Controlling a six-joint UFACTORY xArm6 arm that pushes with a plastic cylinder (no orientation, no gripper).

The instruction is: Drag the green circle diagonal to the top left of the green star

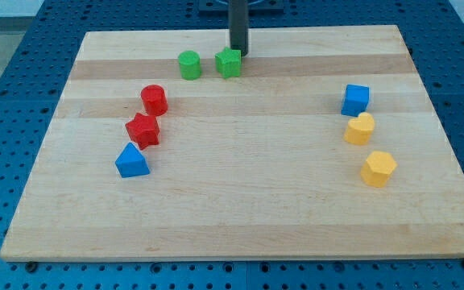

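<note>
The green circle [189,65] sits near the view's top, left of centre, on the wooden board [240,201]. The green star [228,62] lies just to its right, a small gap between them. My tip [239,53] is at the star's upper right edge, touching or almost touching it; the dark rod rises straight up out of the view's top.
A red circle [155,100], a red star [143,130] and a blue triangle [131,161] run down the left. A blue cube [356,99], a yellow heart [360,129] and a yellow hexagon [378,168] run down the right.
</note>
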